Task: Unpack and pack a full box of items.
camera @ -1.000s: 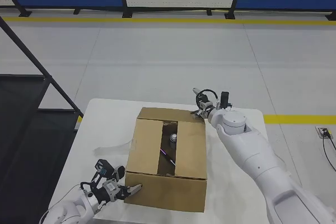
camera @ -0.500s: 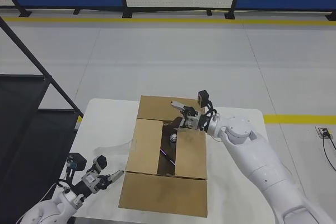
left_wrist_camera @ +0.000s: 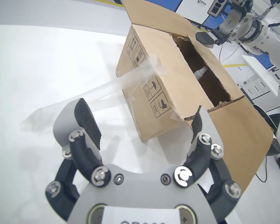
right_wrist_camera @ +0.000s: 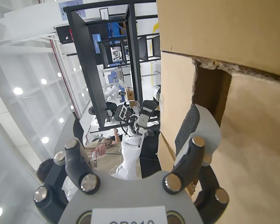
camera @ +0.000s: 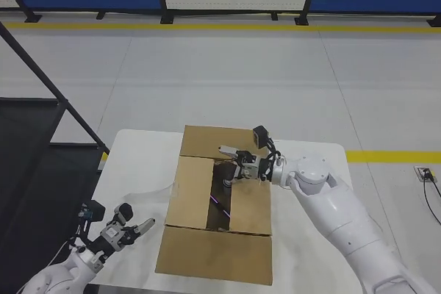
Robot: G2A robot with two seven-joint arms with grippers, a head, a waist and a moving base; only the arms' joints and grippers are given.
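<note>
**Right arm swinging in over the flap gap**

The right gripper (camera: 229,163), fingers spread, is moving from the far edge to the slot between the ragged flaps of the brown corrugated cardboard box (camera: 220,242) mid-table. The left gripper (camera: 136,223), also spread, is backing away. Unpacking is likely beginning: a white plastic bottle (left_wrist_camera: 200,72) is waiting inside.

My rig's right arm (camera: 338,213) and left arm (camera: 56,277) wear smooth white shells; left gripper (left_wrist_camera: 141,108) and right gripper (right_wrist_camera: 137,117) show grey plates, black links, silver screws, dark ribbed pads (right_wrist_camera: 185,127), white labels; black wrist cameras (camera: 261,135).
</note>
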